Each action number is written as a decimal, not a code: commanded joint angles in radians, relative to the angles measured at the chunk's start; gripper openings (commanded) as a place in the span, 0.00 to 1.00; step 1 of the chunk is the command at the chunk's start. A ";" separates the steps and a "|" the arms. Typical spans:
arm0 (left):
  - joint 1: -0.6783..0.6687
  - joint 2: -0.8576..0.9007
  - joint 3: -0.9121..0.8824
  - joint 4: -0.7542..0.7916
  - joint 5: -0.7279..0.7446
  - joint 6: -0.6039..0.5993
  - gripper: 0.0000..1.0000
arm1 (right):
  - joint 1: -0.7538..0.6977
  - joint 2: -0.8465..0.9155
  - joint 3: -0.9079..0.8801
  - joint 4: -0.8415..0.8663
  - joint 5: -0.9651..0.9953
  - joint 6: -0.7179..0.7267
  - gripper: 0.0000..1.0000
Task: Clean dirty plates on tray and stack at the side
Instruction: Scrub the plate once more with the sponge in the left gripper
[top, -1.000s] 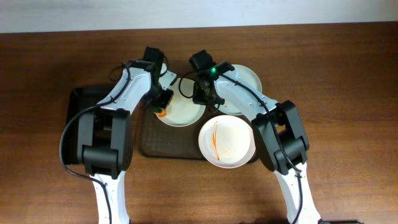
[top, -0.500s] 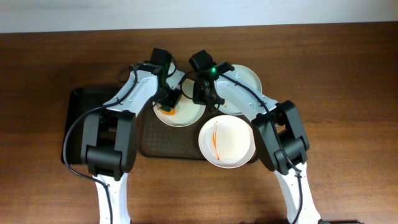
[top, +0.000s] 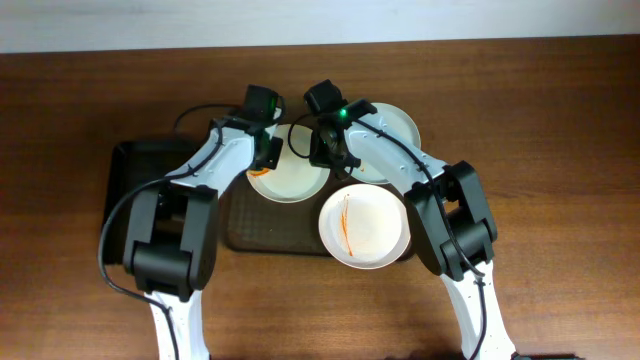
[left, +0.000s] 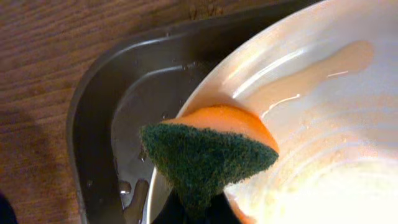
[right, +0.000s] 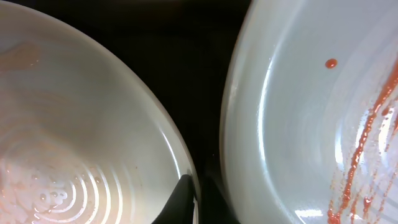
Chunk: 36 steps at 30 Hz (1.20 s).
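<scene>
My left gripper (top: 266, 152) (left: 193, 215) is shut on an orange sponge (left: 208, 152) with a green scouring face. The sponge rests on the back-left rim of a white plate (top: 292, 178) (left: 317, 130) smeared with thinned orange sauce. My right gripper (top: 325, 152) (right: 198, 194) is shut on that plate's right rim (right: 81, 118). A pale green plate (top: 390, 130) (right: 311, 118) with red sauce streaks lies just to the right. Another white plate (top: 365, 228) with an orange streak sits at the front. All three rest on the dark brown tray (top: 245, 228) (left: 109, 112).
A smaller black tray (top: 130, 170) lies left of the brown one, partly under my left arm. Water drops lie in the brown tray's corner. Bare wooden table (top: 560, 150) stretches to the right and in front.
My left gripper has carried the sponge from the plate's left edge up toward its back rim. The right gripper and all three plates have stayed put.
</scene>
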 joint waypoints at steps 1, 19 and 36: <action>0.019 0.208 -0.261 -0.021 0.060 -0.013 0.00 | -0.021 0.040 -0.027 0.004 0.127 0.028 0.04; 0.019 0.208 -0.309 -0.124 0.178 -0.013 0.00 | -0.021 0.040 -0.027 0.018 0.127 0.028 0.04; 0.100 0.195 0.396 -0.416 0.020 -0.014 0.00 | -0.021 0.040 -0.027 0.011 0.111 0.028 0.04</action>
